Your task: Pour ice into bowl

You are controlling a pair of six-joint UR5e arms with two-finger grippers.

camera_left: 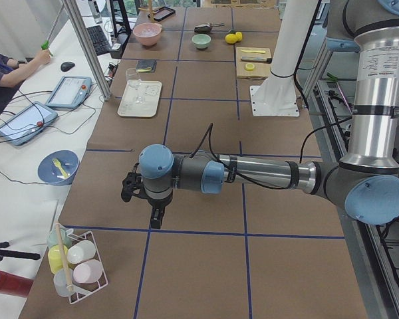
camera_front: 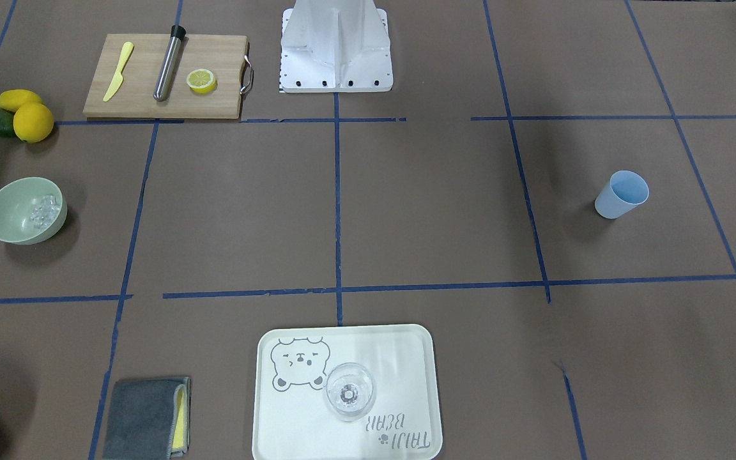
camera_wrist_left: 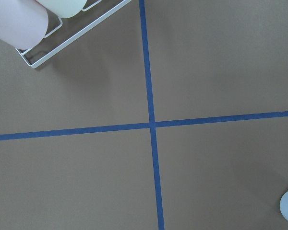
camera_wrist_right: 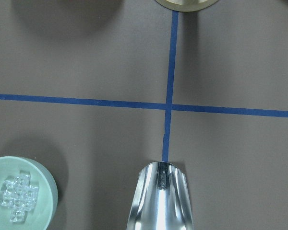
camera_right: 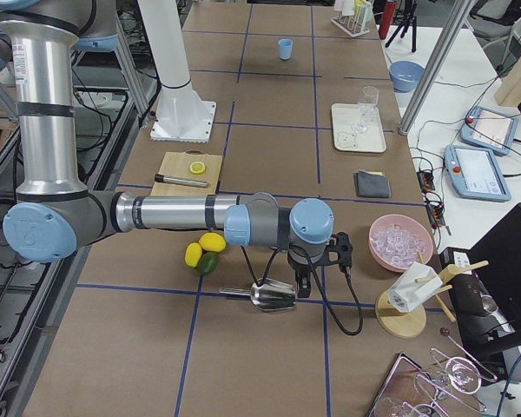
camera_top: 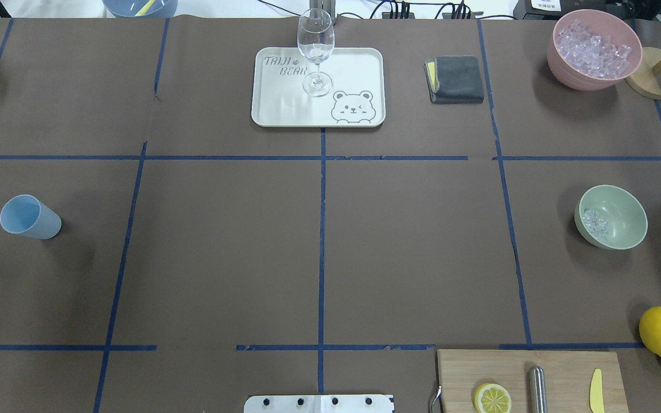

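- the ice point(camera_top: 595, 221) lies in a small heap inside the sage-green bowl point(camera_top: 623, 229), upright at the right side of the desk point(camera_top: 411, 252).
- the right claw point(camera_right: 301, 287) hangs at a metal scoop point(camera_wrist_right: 161, 203) near the bowl; we cannot tell its opening, but it does not have hold of the scoop.
- the left claw point(camera_left: 156, 219) points down; we cannot tell its opening either.
- the blue cup point(camera_top: 29, 217) stands at the left, well apart from the bowl.

place: robotics lab | evidence: tape-gridded table point(camera_top: 221, 258); robot arm point(camera_left: 253, 174); control tablets point(camera_left: 70, 91) (an operator point(camera_left: 3, 74) beside them)
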